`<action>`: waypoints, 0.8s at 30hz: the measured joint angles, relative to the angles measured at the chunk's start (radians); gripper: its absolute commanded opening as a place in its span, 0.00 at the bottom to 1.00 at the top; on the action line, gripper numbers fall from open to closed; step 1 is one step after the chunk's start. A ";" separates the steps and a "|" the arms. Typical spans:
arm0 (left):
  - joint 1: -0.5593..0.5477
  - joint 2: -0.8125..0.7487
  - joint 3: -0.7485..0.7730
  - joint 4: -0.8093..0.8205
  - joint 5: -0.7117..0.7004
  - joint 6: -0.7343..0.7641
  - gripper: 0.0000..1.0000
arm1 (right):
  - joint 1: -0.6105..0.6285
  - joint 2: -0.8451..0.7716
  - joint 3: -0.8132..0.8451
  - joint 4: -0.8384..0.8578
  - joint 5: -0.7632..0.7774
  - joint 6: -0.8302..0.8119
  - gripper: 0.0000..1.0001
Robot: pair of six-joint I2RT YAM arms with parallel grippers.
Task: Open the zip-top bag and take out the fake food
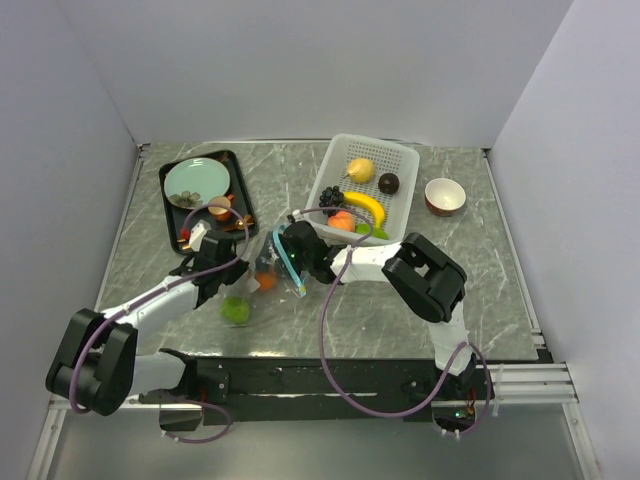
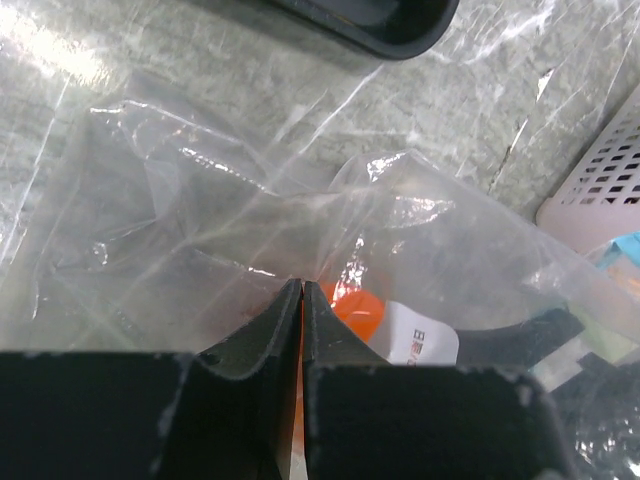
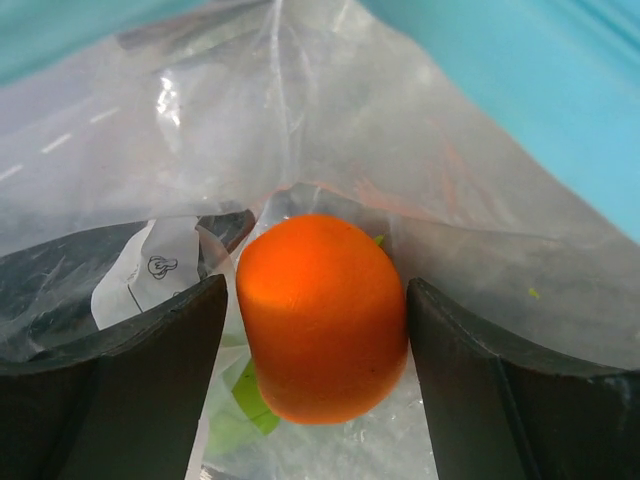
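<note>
Flanking orange (image 3: 322, 315) in bag (image 3: 200, 120): right gripper (image 3: 316, 300)

Clear zip-top bag (image 1: 270, 262) crumpled, mouth open; orange fake food (image 3: 322, 315) inside.

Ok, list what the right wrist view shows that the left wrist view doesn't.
Right wrist only: the whole orange sitting between the jaws, which flank it closely, and the teal zipper strip as a broad band above. Left wrist only: jaws shut on a fold of the zip-top bag, a corner of the black tray, the white basket and the marble table. Both: crinkled clear bag film, some of the orange, and a white printed label.
</note>
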 measured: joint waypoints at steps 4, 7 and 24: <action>0.000 -0.019 -0.005 -0.008 -0.005 -0.005 0.09 | 0.001 0.000 0.000 -0.006 0.015 0.000 0.64; 0.003 -0.035 -0.005 -0.031 -0.031 -0.006 0.08 | 0.001 0.000 -0.006 0.005 0.025 0.005 0.50; 0.081 -0.020 -0.068 -0.057 -0.092 -0.013 0.08 | 0.001 -0.086 -0.100 0.015 0.066 0.005 0.43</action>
